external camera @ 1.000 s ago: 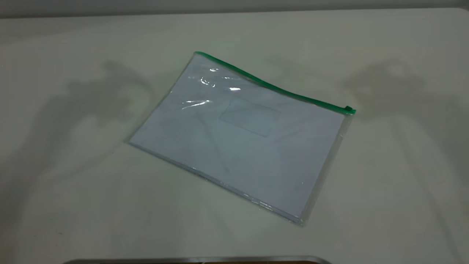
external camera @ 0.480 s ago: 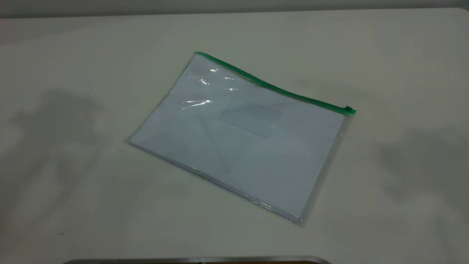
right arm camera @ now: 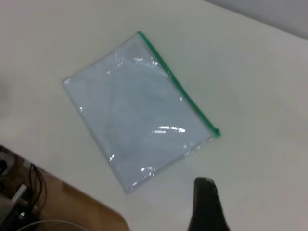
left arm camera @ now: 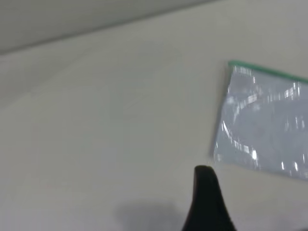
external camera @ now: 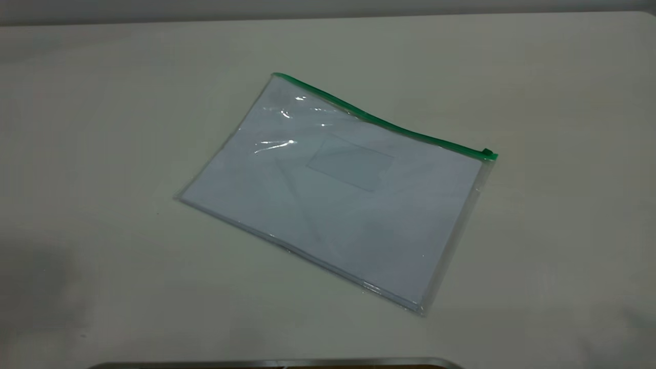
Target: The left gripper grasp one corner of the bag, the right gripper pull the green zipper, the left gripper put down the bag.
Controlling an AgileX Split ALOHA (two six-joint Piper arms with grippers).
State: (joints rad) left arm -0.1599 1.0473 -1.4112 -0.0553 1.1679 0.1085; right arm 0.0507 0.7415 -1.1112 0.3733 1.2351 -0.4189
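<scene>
Pale cream tabletop (external camera: pixel 102 154) carries one flat clear plastic bag (external camera: pixel 333 205) of white paper, its single green zipper (external camera: pixel 379 122) on the far edge. Only wrist views show grippers: one dark fingertip each (left arm camera: pixel 207 202) (right arm camera: pixel 207 204), both well apart from the bag; their opening cannot be told.

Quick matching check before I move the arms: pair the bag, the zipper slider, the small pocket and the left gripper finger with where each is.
1 bag
2 green zipper slider
3 small clear pocket
4 left gripper finger

A at the strip's right end in the exterior view
B flat on the table
C short of the bag, not touching
D mid-face of the bag

1-B, 2-A, 3-D, 4-C
</scene>
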